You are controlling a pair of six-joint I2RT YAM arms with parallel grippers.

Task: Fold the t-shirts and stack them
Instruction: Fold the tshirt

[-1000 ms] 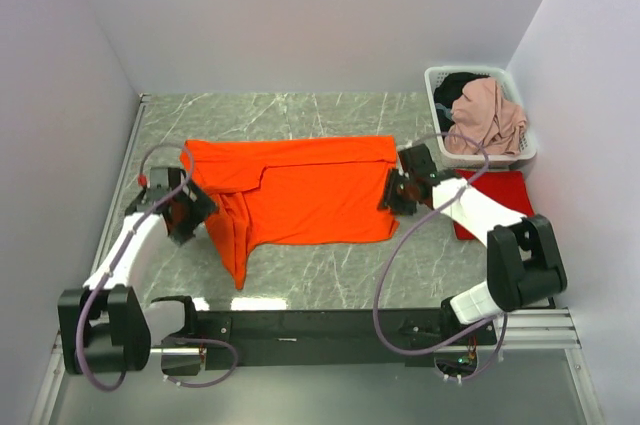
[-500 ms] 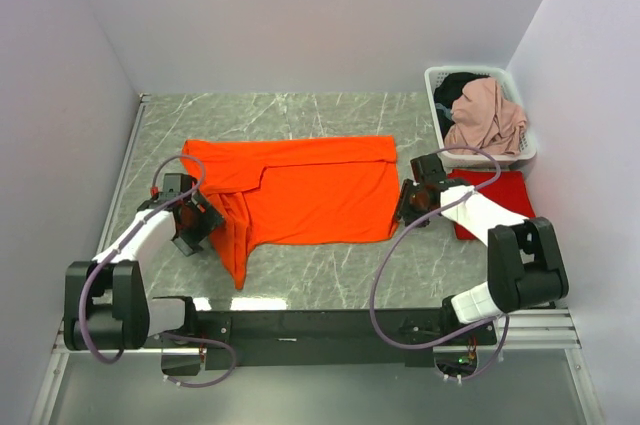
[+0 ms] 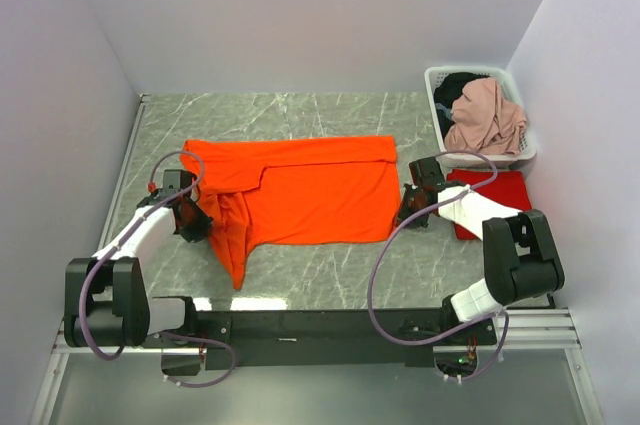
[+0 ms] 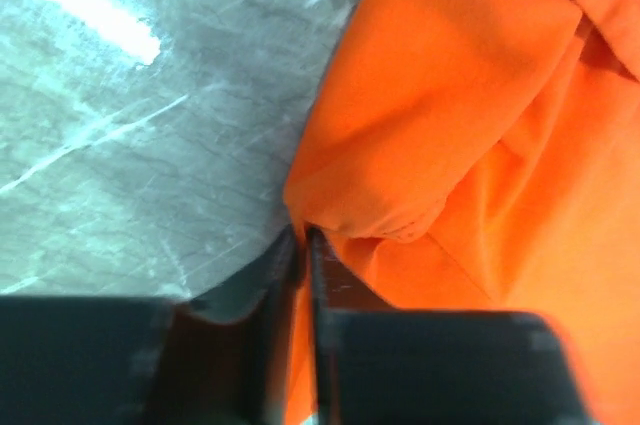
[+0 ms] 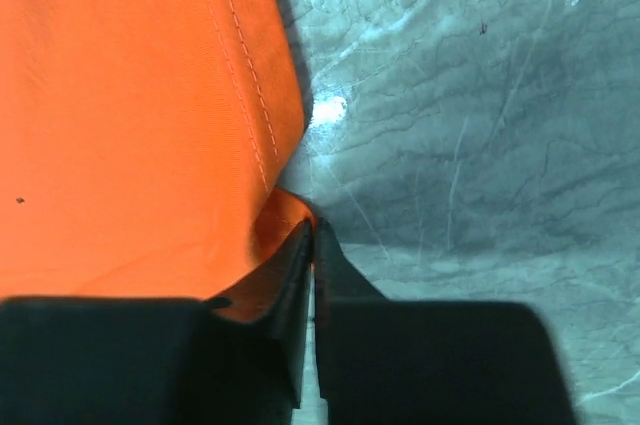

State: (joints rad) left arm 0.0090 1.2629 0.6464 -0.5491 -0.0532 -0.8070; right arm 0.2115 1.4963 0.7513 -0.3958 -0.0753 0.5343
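Gripping the orange tee [image 3: 310, 190] at both ends for a fold.
Clamped on cloth with the left hand [image 4: 303, 235] at a bunched sleeve-side edge and the right hand [image 5: 312, 227] at a hem corner. Lift both ends evenly, hold the cloth taut, carry it over in one sweep and lay it flat without dragging wrinkles. Spread on the counter [image 3: 300, 110] between the hands, touching both, with the red tee [image 3: 495, 195] just beyond the right hand, beside the basket [image 3: 431, 75].

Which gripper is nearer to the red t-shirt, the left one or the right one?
Right. The right gripper pinches the orange t-shirt at its edge beside the red t-shirt; the left gripper pinches the opposite edge, far from it.
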